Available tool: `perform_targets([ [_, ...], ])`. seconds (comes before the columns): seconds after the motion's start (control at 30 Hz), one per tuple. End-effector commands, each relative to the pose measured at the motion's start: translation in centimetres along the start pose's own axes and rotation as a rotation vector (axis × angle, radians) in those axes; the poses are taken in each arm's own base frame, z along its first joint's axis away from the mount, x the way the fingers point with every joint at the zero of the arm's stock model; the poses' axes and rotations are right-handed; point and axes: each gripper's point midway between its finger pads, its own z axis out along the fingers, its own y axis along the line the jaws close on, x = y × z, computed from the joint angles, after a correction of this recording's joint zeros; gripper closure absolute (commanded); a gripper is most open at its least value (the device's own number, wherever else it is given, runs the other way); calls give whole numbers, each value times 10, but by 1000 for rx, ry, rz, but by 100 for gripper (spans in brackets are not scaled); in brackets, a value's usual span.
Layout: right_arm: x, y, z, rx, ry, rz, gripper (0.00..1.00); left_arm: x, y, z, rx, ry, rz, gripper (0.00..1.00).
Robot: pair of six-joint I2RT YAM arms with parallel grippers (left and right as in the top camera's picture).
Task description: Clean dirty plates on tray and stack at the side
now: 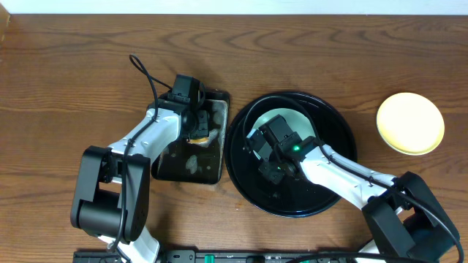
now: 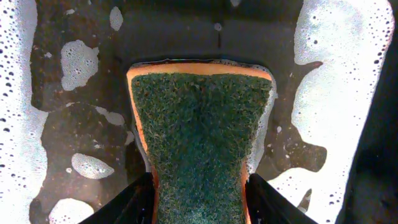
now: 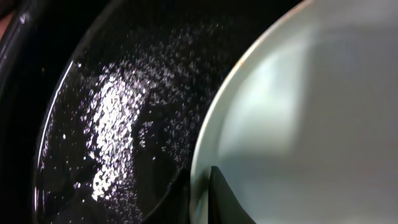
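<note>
left gripper pinches the sponge, right gripper pinches the mint plate on the tray.

The left gripper pinches a green-faced orange sponge over a dark pan patched with white foam.

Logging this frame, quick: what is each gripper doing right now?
Left gripper: closed on the green-topped orange sponge.
Right gripper: closed on the rim of the pale mint-blue round plate.
</note>
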Motion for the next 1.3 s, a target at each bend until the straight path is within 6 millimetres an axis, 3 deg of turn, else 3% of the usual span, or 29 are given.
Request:
perform_targets([
  [0.0, -14, -7, -4, 35, -27, 63, 95, -3, 0, -8, 4, -17, -8, 51],
  [0.23, -33, -9, -12, 37, -69, 117, 96, -3, 0, -8, 3, -14, -8, 51],
  [0.4, -1, 4, -12, -20, 62, -46, 99, -3, 0, -8, 3, -14, -8, 51],
  [0.5, 13, -1, -13, 7, 122, -87, 99, -3, 0, -8, 3, -15, -8, 51],
  [0.7, 17, -13, -15, 80, 143, -26, 99, -3, 0, -8, 3, -14, -8, 51],
  [0.83, 17, -12, -14, 87, 138, 113, 95, -3, 0, -8, 3, -14, -8, 51],
  [1.03, 0, -14, -26, 96, 61, 422, 93, -3, 0, -8, 3, -15, -8, 51],
  [1.27, -53, -19, -70, 60, -179, 753, 83, -3, 0, -8, 3, -14, -8, 51],
])
